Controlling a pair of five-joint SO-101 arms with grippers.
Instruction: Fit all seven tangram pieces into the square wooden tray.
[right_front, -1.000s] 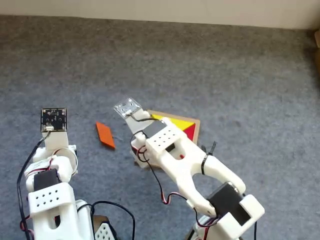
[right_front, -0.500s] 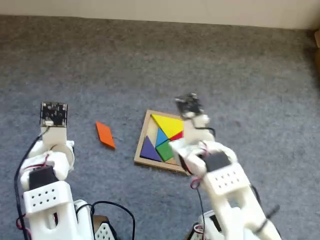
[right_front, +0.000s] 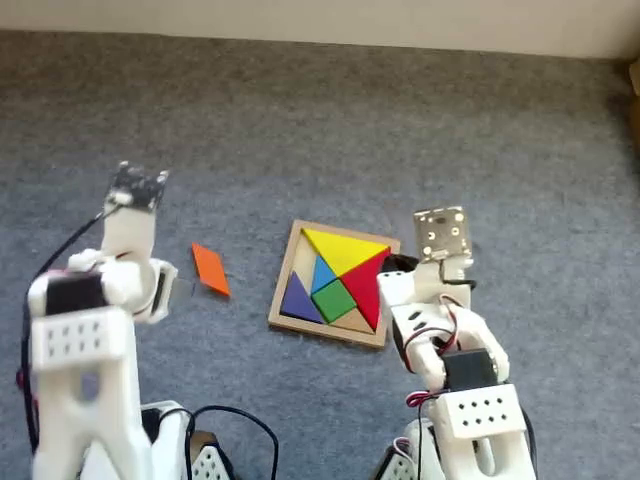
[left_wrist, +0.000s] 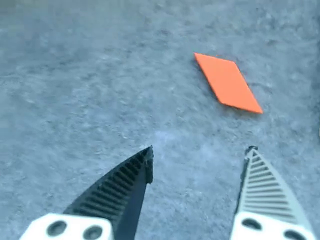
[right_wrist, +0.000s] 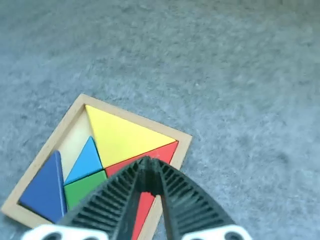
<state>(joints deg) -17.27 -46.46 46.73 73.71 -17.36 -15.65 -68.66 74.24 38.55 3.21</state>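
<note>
The orange piece (right_front: 210, 270) lies at nine o'clock of the tray (right_front: 286, 275). The left gripper (left_wrist: 199, 150) hangs near it, fingers apart. The right gripper (right_wrist: 148, 161), fingers together, seems over the tray's three o'clock side.

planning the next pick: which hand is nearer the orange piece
Left. The left hand hovers open just beside the orange piece; the right hand sits shut over the tray.

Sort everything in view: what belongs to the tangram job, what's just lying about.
Job: square wooden tray; orange parallelogram piece, outside it; yellow triangle, red triangle, green square, light blue triangle, dark blue triangle, all in the tray.
Lying about: grey carpet; pale band along its far edge.
</note>
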